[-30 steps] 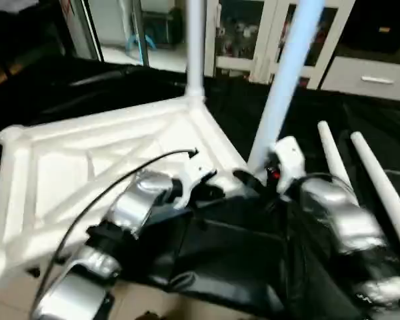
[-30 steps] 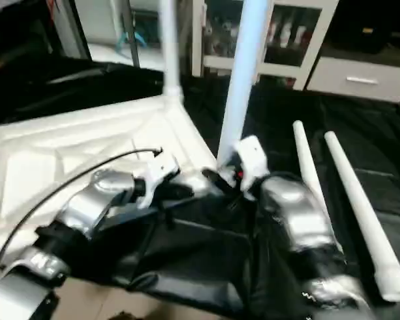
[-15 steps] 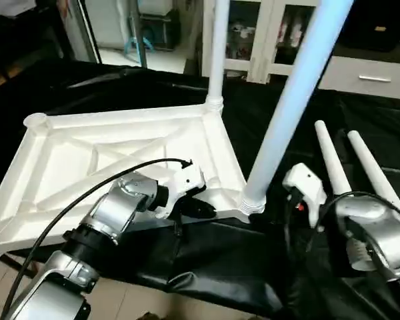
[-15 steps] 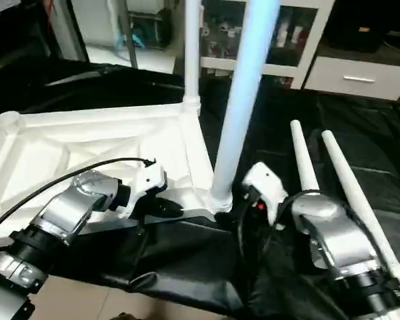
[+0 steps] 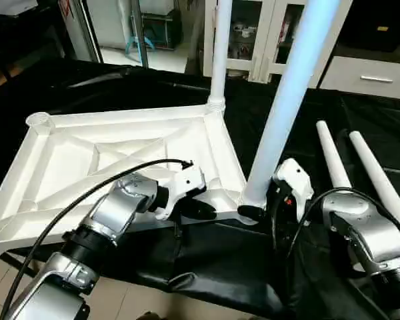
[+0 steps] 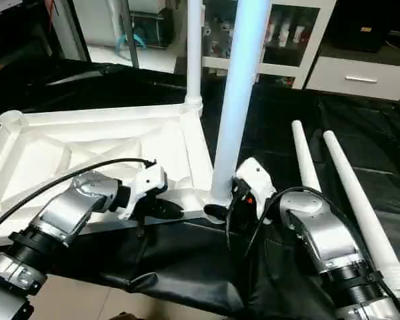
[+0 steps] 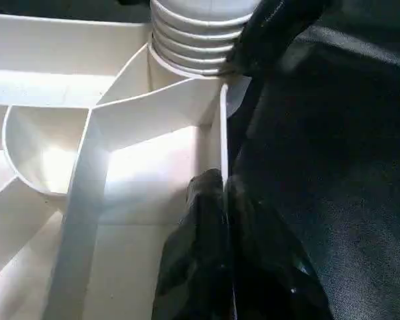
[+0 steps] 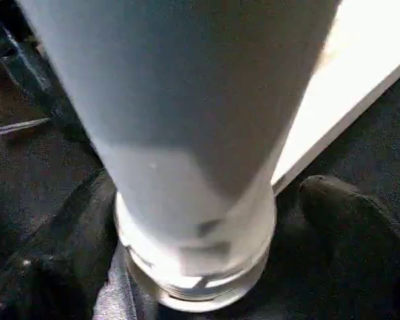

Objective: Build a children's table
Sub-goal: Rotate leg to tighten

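Left wrist view, left tool (image 7: 223, 200) pinching tabletop rim (image 7: 221, 133), near leg (image 7: 200, 33)

I can read no text, label, brand or number anywhere here, on my arms or around them.

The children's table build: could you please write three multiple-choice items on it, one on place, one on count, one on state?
1. Where do the loose legs lie?
A. on the black cover to the robot's right of the top
B. on the top
C. on the floor

2. How many legs stand upright in the top?
A. none
B. two
C. four

3. How is the top lying?
A. ribbed underside up
B. smooth side up
C. on edge

A: both rest on the cover.
B: the far leg and the near leg.
A: its X-bracing shows.
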{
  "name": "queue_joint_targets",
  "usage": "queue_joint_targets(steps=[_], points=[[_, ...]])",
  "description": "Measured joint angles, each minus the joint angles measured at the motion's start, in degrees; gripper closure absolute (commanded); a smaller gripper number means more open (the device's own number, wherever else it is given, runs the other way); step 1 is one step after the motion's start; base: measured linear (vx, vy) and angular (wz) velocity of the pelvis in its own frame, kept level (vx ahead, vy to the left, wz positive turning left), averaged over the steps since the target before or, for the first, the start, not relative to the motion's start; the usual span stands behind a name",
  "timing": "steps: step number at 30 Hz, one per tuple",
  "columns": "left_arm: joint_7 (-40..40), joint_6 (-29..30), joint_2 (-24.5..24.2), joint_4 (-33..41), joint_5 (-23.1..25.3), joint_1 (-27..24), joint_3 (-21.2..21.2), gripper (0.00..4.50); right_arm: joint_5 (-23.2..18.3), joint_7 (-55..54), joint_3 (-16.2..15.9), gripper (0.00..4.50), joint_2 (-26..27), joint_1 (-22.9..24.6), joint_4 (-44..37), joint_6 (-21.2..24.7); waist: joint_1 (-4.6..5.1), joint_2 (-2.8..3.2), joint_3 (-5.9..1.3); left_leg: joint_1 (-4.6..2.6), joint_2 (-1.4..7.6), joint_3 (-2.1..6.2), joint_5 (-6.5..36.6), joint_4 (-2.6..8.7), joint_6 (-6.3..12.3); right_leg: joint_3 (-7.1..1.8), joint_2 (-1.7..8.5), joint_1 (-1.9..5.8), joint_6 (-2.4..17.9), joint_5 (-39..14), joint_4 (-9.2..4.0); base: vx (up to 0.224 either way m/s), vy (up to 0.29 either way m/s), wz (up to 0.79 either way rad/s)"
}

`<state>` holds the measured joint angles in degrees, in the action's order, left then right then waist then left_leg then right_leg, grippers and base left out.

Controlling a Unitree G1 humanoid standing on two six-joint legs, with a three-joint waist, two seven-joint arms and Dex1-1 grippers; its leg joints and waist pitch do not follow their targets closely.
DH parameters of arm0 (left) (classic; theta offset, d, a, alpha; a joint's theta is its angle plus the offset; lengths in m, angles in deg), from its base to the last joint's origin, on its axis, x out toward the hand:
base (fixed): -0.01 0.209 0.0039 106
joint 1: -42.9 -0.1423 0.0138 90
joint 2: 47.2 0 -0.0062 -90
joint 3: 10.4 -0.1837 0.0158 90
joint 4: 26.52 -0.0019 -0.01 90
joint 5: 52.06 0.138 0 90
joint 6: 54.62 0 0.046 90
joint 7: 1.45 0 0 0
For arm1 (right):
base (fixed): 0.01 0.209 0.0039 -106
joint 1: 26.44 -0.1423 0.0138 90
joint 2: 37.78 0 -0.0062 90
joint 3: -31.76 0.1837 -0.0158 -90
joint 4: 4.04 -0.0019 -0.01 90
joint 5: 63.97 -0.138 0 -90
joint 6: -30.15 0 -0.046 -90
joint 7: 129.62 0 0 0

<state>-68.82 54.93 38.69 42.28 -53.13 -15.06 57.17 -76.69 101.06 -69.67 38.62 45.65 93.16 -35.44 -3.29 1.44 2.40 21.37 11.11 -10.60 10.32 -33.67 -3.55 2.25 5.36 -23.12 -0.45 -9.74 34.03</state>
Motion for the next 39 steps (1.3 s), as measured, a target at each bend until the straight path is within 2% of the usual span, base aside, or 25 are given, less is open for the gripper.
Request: queue_joint_targets(steps=[1,6,7,9,13,15,18,20,25,35,39], points=[[0.02,0.00,-0.02,0.00,0.02,0.00,0.00,3.95,0.01,-0.01,-0.01,0.71,0.05,0.00,0.07,-0.04,0.00,0.00,0.00,0.00,0.00,0.00,0.00,-0.01,0.00,-0.01,0.00,0.00,0.00,0.00,0.00,0.000,0.000,0.00],[0.45,0.74,0.14,-0.04,0.49,-0.03,-0.56,3.83,0.03,0.01,-0.15,0.91,0.12,0.00,0.09,-0.10,0.02,0.00,0.00,-0.02,-0.01,0.00,0.00,-0.04,0.00,-0.03,0.00,0.01,0.01,0.01,0.02,0.000,0.000,0.00],[0.64,0.73,0.16,-0.06,0.77,-0.03,-0.69,3.54,0.03,0.01,-0.15,1.11,0.12,0.00,0.10,-0.12,0.02,0.00,0.00,-0.02,-0.01,0.00,-0.01,-0.04,0.00,-0.03,0.00,0.01,0.02,0.01,0.03,0.000,0.000,0.00],[0.88,0.38,0.19,-0.31,0.88,-0.03,-0.87,3.47,0.03,0.01,-0.19,1.20,0.13,0.00,0.10,-0.15,0.02,0.00,0.00,-0.02,-0.01,0.00,-0.01,-0.04,0.00,-0.03,0.00,0.01,0.02,0.02,0.04,0.000,0.000,0.00],[0.81,0.27,0.21,-0.62,0.92,-0.03,-1.12,3.47,0.09,-0.21,-0.17,1.60,0.13,0.00,0.10,-0.25,0.02,0.02,0.00,-0.02,-0.01,0.00,0.00,-0.03,0.00,-0.03,0.00,0.01,0.02,0.02,0.04,0.000,0.000,0.00],[0.80,0.22,0.21,-0.78,0.87,0.00,-1.08,3.83,0.09,-0.20,-0.18,1.74,0.13,0.00,0.10,-0.27,0.02,0.02,-0.01,-0.02,-0.01,0.00,0.00,-0.04,0.00,-0.03,0.00,0.01,0.02,0.02,0.03,0.000,0.000,0.00],[1.22,0.36,0.34,-1.07,0.79,0.08,-0.69,3.89,0.09,-0.21,-0.18,1.76,0.16,0.01,0.10,-0.27,0.05,0.05,-0.02,-0.02,-0.01,0.00,0.00,-0.03,0.00,-0.03,0.00,0.01,0.02,0.02,0.03,0.000,0.000,0.00],[1.27,0.52,0.35,-1.11,0.76,0.08,-0.59,4.26,0.08,-0.22,-0.18,1.76,0.21,0.01,0.09,-0.28,0.04,0.06,-0.02,-0.03,-0.01,0.00,0.00,-0.03,0.00,-0.02,0.00,0.01,0.02,0.02,0.03,0.000,0.000,0.00],[1.32,1.25,0.36,-1.14,0.68,0.08,-0.21,4.50,0.03,-0.20,-0.18,1.76,0.25,0.05,0.04,-0.32,0.07,0.07,-0.03,-0.02,-0.01,0.00,0.00,-0.02,0.00,-0.02,0.00,0.01,0.02,0.01,0.02,0.000,0.000,0.00],[1.32,1.82,0.28,-1.09,0.66,0.07,-0.14,4.50,0.04,-0.22,-0.17,1.77,0.60,0.07,0.49,-0.92,0.16,0.07,-0.03,-0.04,-0.01,0.00,0.00,-0.02,0.00,-0.02,0.00,0.01,0.02,0.01,0.03,0.000,0.000,0.00],[2.32,2.28,0.52,-1.33,0.75,0.07,0.41,4.50,0.10,-3.12,0.61,1.77,3.57,-0.05,2.27,-1.63,0.84,0.05,-0.05,-0.19,0.00,0.01,0.00,-0.03,-0.01,-0.03,-0.02,0.09,0.04,0.03,0.08,0.000,0.000,0.00]])
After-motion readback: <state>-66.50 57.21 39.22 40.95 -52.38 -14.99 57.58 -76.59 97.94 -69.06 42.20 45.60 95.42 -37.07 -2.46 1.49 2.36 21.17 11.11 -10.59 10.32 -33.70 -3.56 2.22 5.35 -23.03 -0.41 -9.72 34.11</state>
